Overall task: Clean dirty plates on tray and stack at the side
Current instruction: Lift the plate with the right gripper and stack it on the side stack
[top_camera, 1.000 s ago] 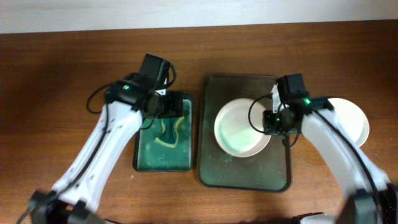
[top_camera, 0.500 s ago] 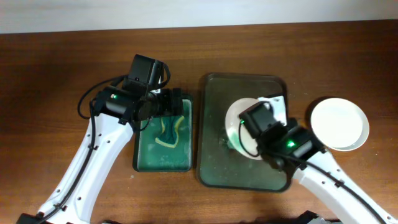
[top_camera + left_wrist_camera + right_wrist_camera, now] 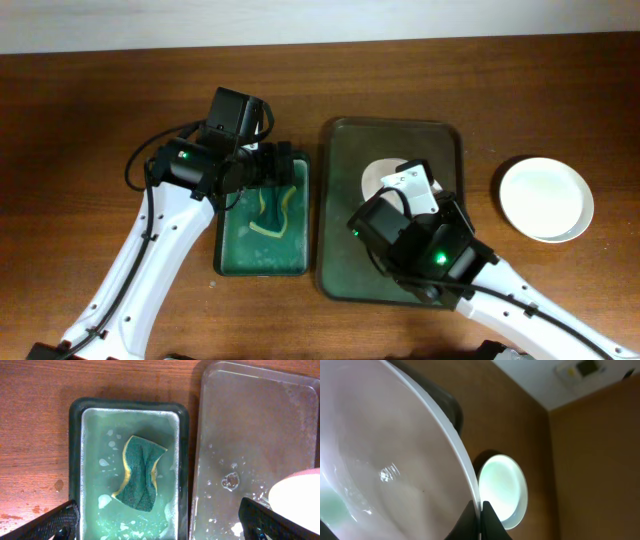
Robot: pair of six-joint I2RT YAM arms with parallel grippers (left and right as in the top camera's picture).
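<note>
My right gripper (image 3: 479, 520) is shut on the rim of a white plate (image 3: 385, 470), which has a faint teal smear at its lower left. It holds the plate tilted up over the dark tray (image 3: 345, 150). In the overhead view only part of this plate (image 3: 380, 180) shows beside the right arm. A second, plain white plate (image 3: 546, 198) lies on the table to the right of the tray and also shows in the right wrist view (image 3: 502, 487). My left gripper (image 3: 160, 520) is open and empty above the green tray (image 3: 75, 460). A third plate is not in view.
A green-and-yellow sponge (image 3: 140, 472) lies in soapy water in the small green tray (image 3: 232, 255), left of the dark tray. The wet dark tray (image 3: 250, 435) carries white suds. The table's far edge meets a white wall.
My right arm has risen and has tilted the plate up from flat. The left arm has shifted slightly and then held still.
</note>
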